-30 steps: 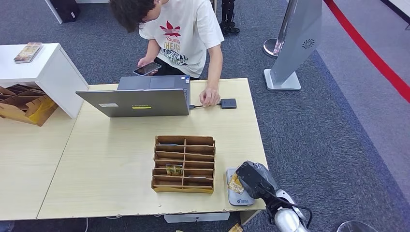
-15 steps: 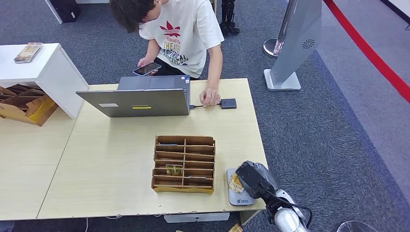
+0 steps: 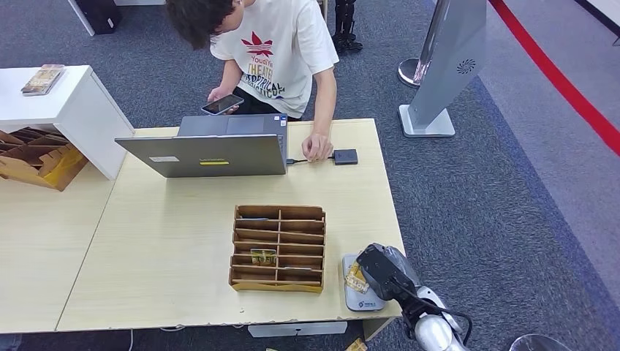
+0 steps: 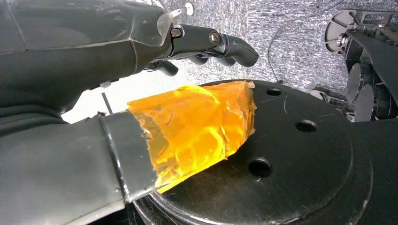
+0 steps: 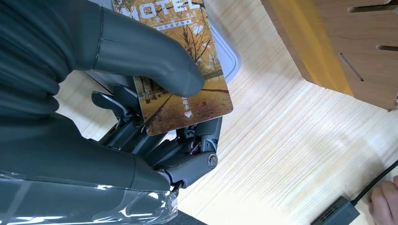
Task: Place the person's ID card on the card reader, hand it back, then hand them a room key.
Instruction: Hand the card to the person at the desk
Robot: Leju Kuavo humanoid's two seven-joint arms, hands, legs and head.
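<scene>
My right hand (image 3: 384,272) hovers over the grey card reader (image 3: 358,301) at the table's near right corner. It holds a card (image 5: 187,93) printed with autumn trees and the word HOTEL, thumb pressed on top and fingers (image 5: 187,159) beneath. In the head view the card (image 3: 356,278) lies low over the reader (image 5: 223,42); whether it touches is unclear. My left hand (image 4: 117,56) hangs down with nothing in it, fingers (image 4: 220,44) apart from the orange-taped thumb. A person (image 3: 278,51) leans over the far side of the table, one hand (image 3: 316,146) resting on it.
A wooden slotted box (image 3: 278,248) stands left of the reader, with a similar card (image 3: 263,257) in one slot. A laptop (image 3: 208,150) sits at the far side, cabled to a small dark box (image 3: 345,156) by the person's hand. A white cabinet (image 3: 69,110) stands at the left.
</scene>
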